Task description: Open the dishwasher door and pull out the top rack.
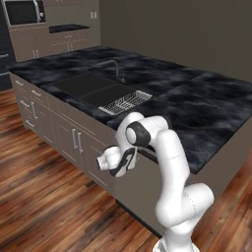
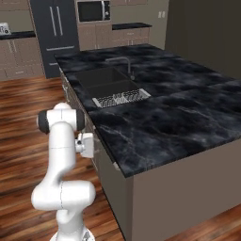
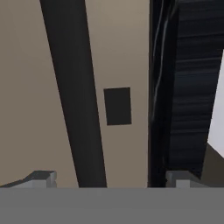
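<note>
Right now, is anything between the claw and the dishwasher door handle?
Nothing visible. In the hand view the claw is open, its tips on either side of the dark bar handle, with only the tan dishwasher door behind it.

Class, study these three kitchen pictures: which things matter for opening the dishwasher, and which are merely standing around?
For the job:
dishwasher door
bar handle
gripper, open, its tips either side of the handle

Standing around:
sink
faucet
white dish drainer
microwave
fridge
narrow cabinet doors
</note>
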